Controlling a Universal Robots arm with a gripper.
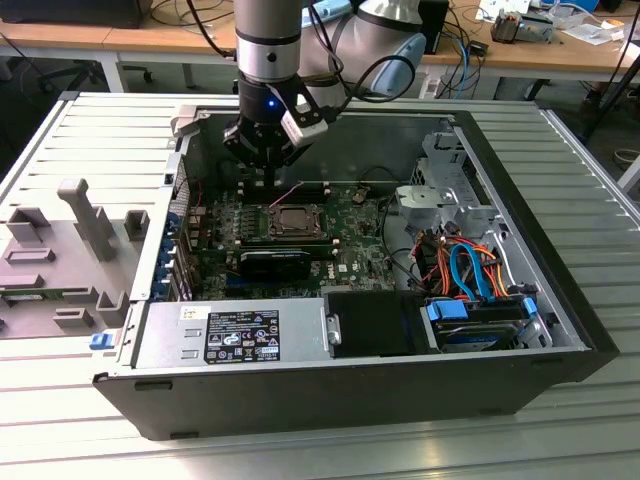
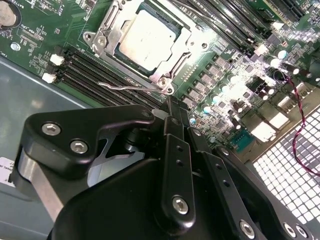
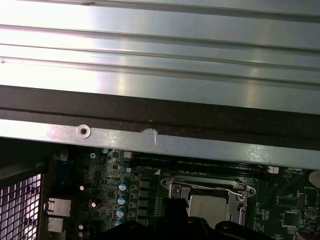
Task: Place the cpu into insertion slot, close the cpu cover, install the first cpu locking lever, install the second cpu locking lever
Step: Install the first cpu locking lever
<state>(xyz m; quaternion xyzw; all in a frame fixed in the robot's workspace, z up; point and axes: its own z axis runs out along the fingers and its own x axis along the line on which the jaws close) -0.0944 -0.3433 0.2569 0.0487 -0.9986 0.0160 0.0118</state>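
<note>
Clearly, we see the cpu (image 2: 148,36) already seated in the insertion slot (image 2: 122,54), with the cpu cover (image 2: 176,56) folded down flat around it, so that the silvery top of the chip shows through the square window of the frame. In the exterior view the socket (image 1: 291,221) lies near the middle of the motherboard (image 1: 350,250), inside the open computer case (image 1: 560,300).

Our gripper (image 1: 263,172) hangs above the board, at the far side of the socket in the exterior view, close to it but not touching the cover. In the second wrist view the gripper's fingers (image 2: 167,115) point toward the near corner of the socket, and they appear pressed together with nothing between them; we judge the jaws clenched and empty.

The relation that matters is between these fingertips and the locking lever (image 2: 131,88). This thin wire lever slants up from the corner of the socket nearest to the gripper, its long axis at an angle to the socket's edge and to the memory slots (image 2: 95,75) beneath it. Its end comes up to the corner screw (image 2: 165,83), just ahead of the fingertips. So the lever lies between the jaws and the chip, crosswise to the direction in which the fingers point.

In the first wrist view a lever (image 3: 210,188) also crosses the cover, and we cannot tell whether it is hooked under its catch.
</note>
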